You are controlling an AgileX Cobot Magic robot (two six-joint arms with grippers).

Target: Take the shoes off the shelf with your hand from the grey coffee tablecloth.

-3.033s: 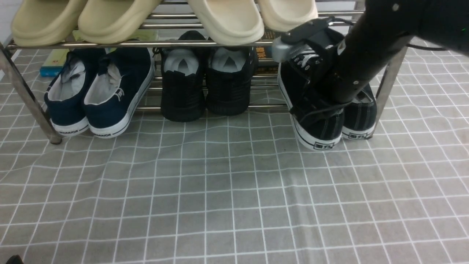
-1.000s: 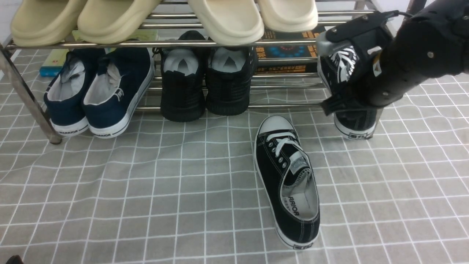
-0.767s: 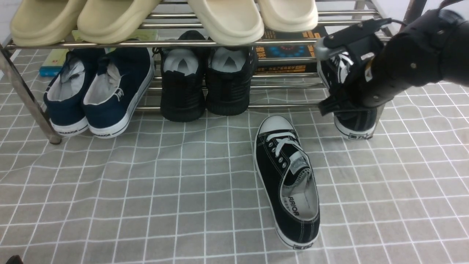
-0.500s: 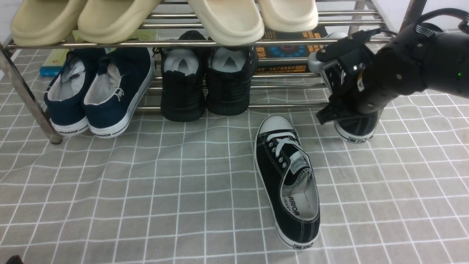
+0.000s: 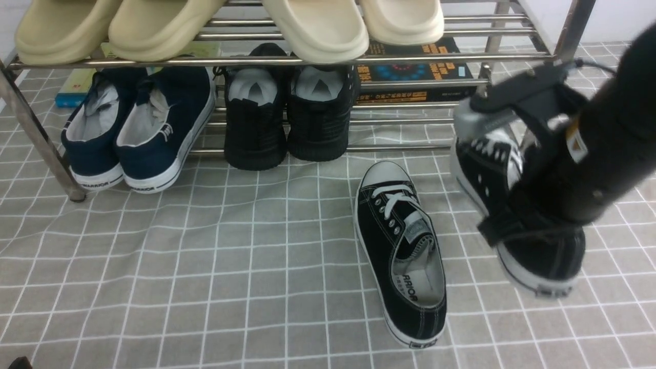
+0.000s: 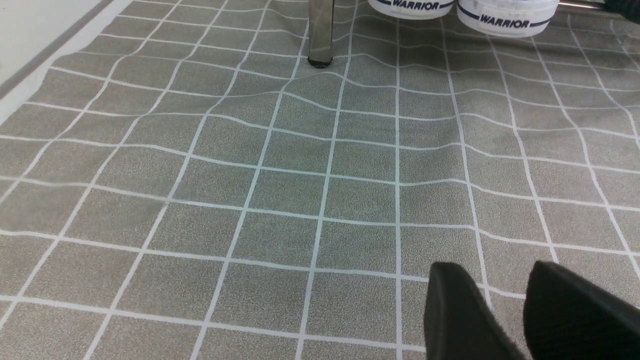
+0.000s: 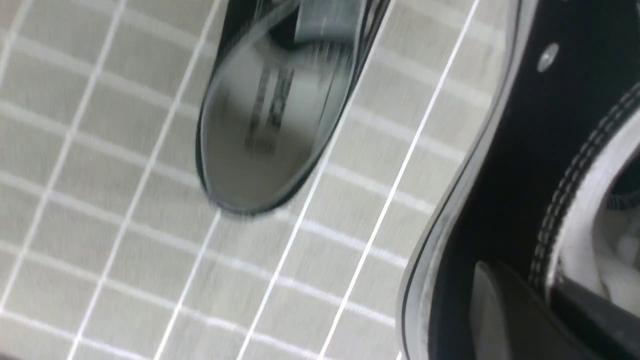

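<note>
One black canvas shoe (image 5: 400,251) with white laces lies on the grey coffee tablecloth (image 5: 205,282), toe toward the shelf (image 5: 256,61). Its mate (image 5: 533,246) hangs in front of the shelf's right end, toe raised and heel low over the cloth. My right hand (image 5: 589,154) reaches into it. In the right wrist view the right gripper (image 7: 545,295) is shut on this shoe's (image 7: 500,150) side wall, one finger outside and one inside. The lying shoe (image 7: 270,115) shows blurred beyond. My left gripper (image 6: 492,280) hovers open over bare cloth (image 6: 250,175).
On the lower tier sit a navy pair (image 5: 138,128) and an all-black knit pair (image 5: 287,118). Beige slippers (image 5: 154,25) fill the upper tier. Books (image 5: 410,72) lie behind the shelf. A steel shelf leg (image 6: 320,30) and the navy heels (image 6: 505,15) stand ahead of the left gripper.
My right gripper has shut on the second black shoe and drawn it off the shelf, out over the cloth. The first shoe has stayed where it lay.
</note>
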